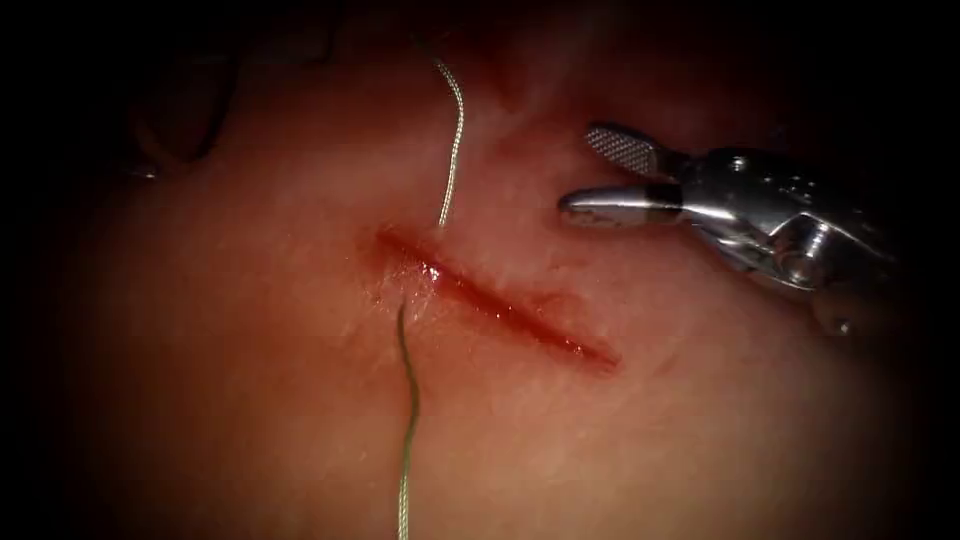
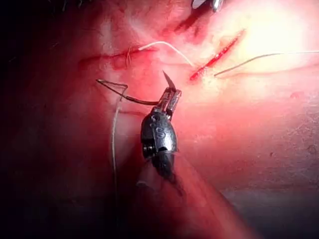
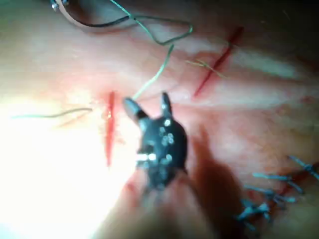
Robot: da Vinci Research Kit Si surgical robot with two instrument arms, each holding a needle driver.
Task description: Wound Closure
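The right tool (image 1: 585, 175) reaches in from the right with jaws spread apart and empty, while the left tool (image 2: 169, 99) grips the needle (image 2: 130, 94)

The endoscope looks down from above and in front, close on the cut (image 1: 495, 305). Each wrist camera looks along its shaft; all three share that cut.

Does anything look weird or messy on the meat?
Nothing looks broken. Thread runs through the tissue across the cut's left end, which glistens with red fluid. The right pincer hangs open, empty, right of the cut. The left pincer grips the needle near its pointed end, clear of the tissue.
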